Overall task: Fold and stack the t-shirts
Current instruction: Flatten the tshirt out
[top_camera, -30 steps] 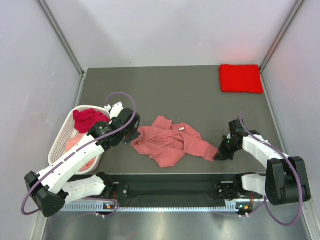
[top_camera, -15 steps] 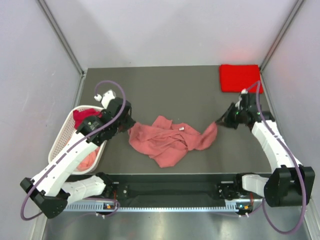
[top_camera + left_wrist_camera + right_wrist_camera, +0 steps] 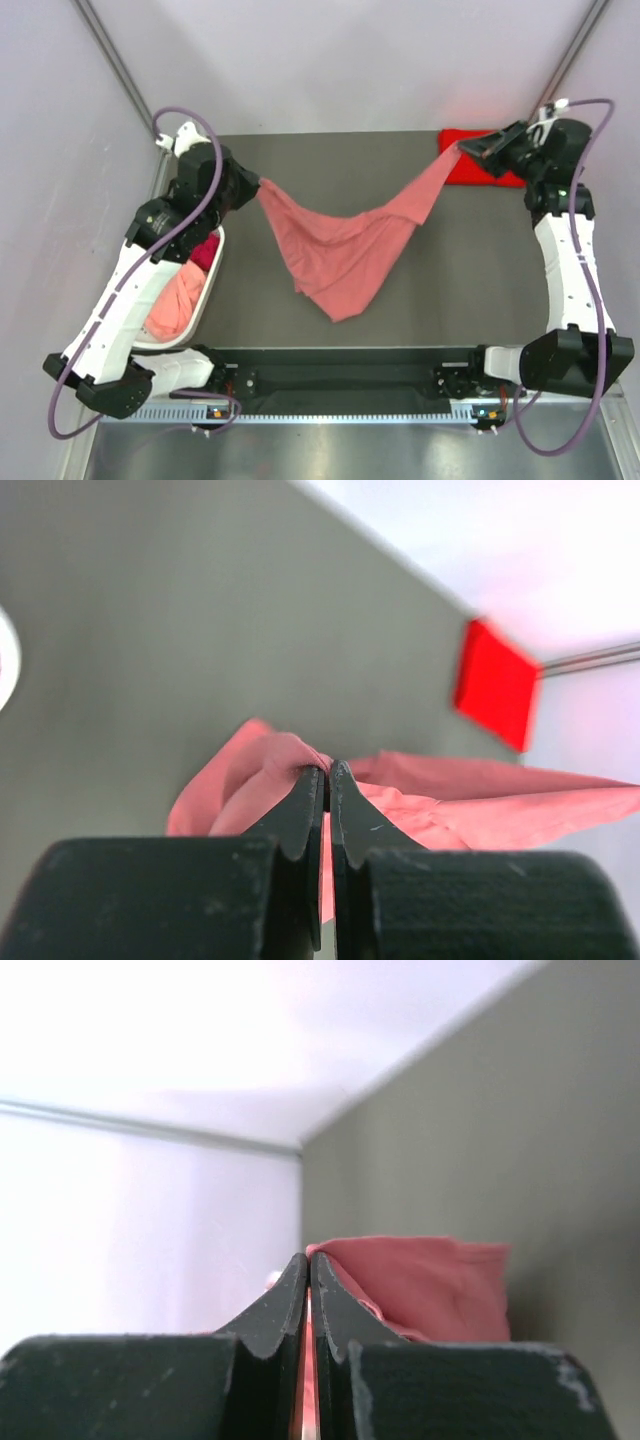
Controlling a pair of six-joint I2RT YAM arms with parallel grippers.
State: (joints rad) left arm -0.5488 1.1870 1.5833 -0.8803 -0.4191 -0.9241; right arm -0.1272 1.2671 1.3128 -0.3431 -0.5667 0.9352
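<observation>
A salmon pink t-shirt (image 3: 345,240) hangs stretched in the air between both arms, its lower point drooping toward the table near the front. My left gripper (image 3: 255,187) is shut on its left corner, the cloth (image 3: 270,775) pinched between the black fingers. My right gripper (image 3: 463,147) is shut on its right corner, with pink cloth (image 3: 420,1280) bunched past the fingertips. A folded bright red t-shirt (image 3: 482,172) lies at the back right corner, partly behind the right gripper; it also shows in the left wrist view (image 3: 497,683). More shirts, dark crimson (image 3: 205,250) and pale pink (image 3: 175,305), sit in the basket.
A white slotted basket (image 3: 215,270) stands at the left edge of the dark table (image 3: 470,280), under my left arm. Pale walls close in the left, right and back sides.
Both grippers rose and moved apart, left toward the back left, right toward the back right. The salmon shirt went from a crumpled heap on the table to hanging spread between them.
</observation>
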